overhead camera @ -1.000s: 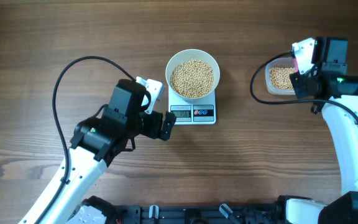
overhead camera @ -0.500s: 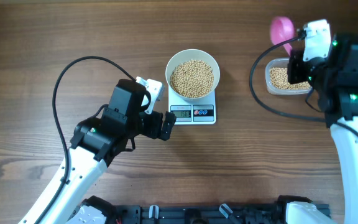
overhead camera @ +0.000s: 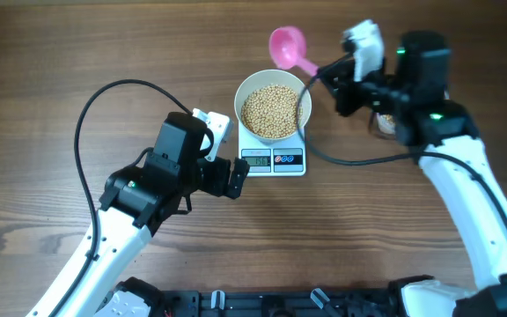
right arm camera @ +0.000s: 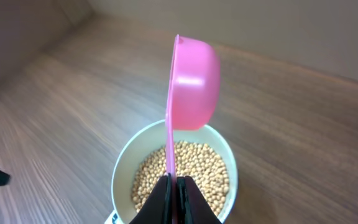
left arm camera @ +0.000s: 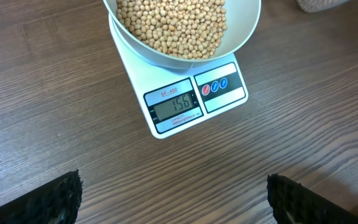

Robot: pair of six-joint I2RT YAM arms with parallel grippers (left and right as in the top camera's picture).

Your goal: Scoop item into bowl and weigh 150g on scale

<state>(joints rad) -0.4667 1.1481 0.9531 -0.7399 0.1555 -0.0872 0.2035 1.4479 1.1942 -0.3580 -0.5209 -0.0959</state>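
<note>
The right gripper (right arm camera: 174, 196) pinched the pink scoop (overhead camera: 286, 42) by its handle. The scoop was on edge, with its cup pointing back-left past the rim of the bowl (overhead camera: 238, 99). The bowl of beans (overhead camera: 271, 110) sat on the scale (overhead camera: 275, 160). The left gripper (left arm camera: 176, 202) gaped wide near the scale's front.

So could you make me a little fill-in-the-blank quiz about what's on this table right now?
1. The round white bowl of small tan beans sits on the small white square digital ____.
2. The right gripper is shut on the handle of a ____ plastic scoop.
3. The left gripper, holding nothing, has its jaws ____.
Missing words: scale; pink; open.
</note>
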